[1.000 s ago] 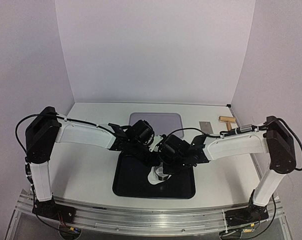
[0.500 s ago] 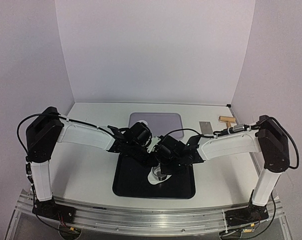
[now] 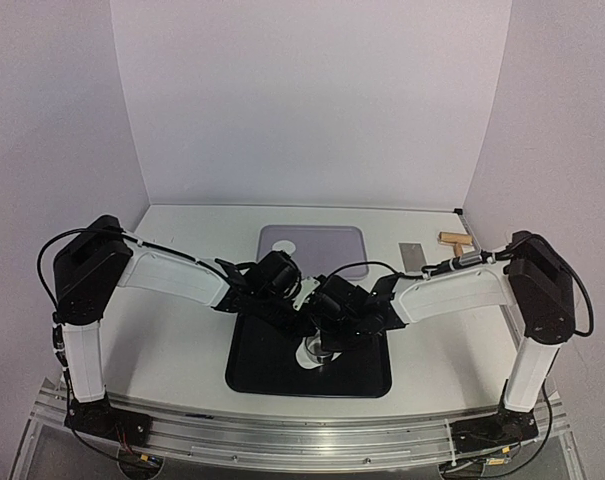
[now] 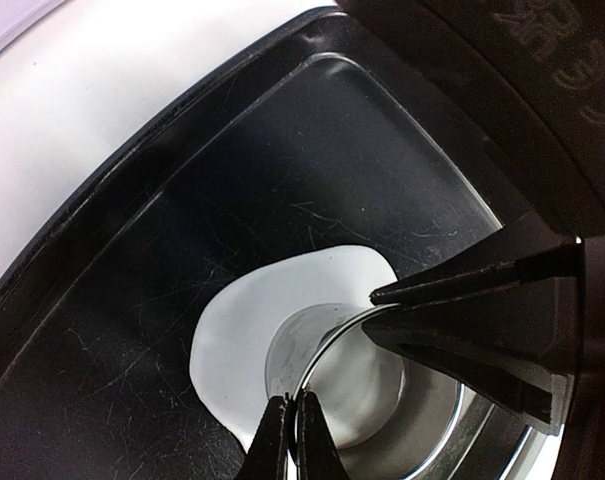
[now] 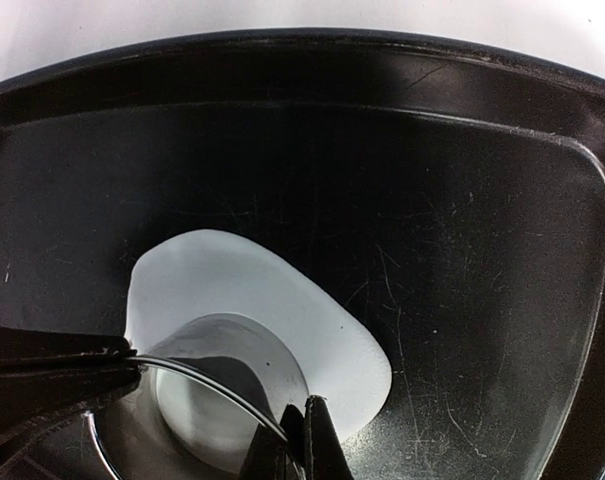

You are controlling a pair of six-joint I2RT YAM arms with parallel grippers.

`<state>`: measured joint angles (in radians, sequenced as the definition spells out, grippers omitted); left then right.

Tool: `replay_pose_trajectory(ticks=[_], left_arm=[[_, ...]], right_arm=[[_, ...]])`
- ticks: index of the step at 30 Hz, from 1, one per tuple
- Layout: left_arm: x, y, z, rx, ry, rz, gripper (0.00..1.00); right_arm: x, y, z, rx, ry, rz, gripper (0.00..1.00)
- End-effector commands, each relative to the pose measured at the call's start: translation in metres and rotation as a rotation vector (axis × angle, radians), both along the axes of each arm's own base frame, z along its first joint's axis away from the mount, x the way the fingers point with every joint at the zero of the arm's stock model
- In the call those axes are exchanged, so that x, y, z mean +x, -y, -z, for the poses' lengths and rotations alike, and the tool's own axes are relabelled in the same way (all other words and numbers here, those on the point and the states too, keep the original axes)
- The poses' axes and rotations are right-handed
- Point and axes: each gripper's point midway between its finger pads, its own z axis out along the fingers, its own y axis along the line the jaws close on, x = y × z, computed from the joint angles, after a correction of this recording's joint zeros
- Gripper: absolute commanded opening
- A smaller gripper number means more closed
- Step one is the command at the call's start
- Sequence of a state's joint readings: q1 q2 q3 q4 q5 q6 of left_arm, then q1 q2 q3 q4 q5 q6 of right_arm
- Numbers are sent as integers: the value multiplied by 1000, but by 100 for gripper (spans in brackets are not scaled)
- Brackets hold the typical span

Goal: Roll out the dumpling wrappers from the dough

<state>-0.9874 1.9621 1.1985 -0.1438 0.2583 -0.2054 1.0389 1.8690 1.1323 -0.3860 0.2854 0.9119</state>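
Glossy scratched black tray (image 5: pixel 462 200) holding flat irregular white dough (image 5: pixel 232 275), thin metal ring (image 5: pixel 240 345) standing on it, left tool (image 4: pixel 294 432) and right tool (image 5: pixel 304 440) clamped on its rim

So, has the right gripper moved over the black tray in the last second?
No: the right gripper has stayed at the metal ring, over the black tray.

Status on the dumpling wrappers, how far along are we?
Done: dough lies flattened in the black tray; one wrapper sits on the purple mat. In hand: left gripper and right gripper both pinch the metal ring by its rim, ring standing on the dough. Left: free that disc, move it to the mat; probably little dough for more.
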Motion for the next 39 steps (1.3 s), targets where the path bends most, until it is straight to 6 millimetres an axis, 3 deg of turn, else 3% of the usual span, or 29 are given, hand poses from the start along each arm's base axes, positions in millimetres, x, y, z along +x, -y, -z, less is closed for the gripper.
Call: replay_pose_trajectory(ticks=[1, 11, 17, 22, 29, 34, 39], left_arm=[[-27, -62, 78, 276, -85, 21, 0], [-37, -90, 111, 348, -62, 49, 0], [-35, -92, 121, 380, -61, 46, 0], [-36, -97, 135, 406, -87, 25, 0], [-11, -111, 142, 426, -121, -64, 0], [-26, -110, 144, 427, -173, -38, 0], [-64, -109, 128, 367, -265, 6, 0]], right_arm=[[7, 23, 18, -56, -2, 62, 0], [-12, 44, 52, -103, -85, 93, 0], [-26, 59, 68, -129, -136, 127, 0], [-34, 67, 74, -147, -172, 169, 0], [-48, 65, 65, -170, -243, 222, 0], [-27, 57, 49, -137, -201, 217, 0], [13, 69, 41, -160, -144, 230, 0]])
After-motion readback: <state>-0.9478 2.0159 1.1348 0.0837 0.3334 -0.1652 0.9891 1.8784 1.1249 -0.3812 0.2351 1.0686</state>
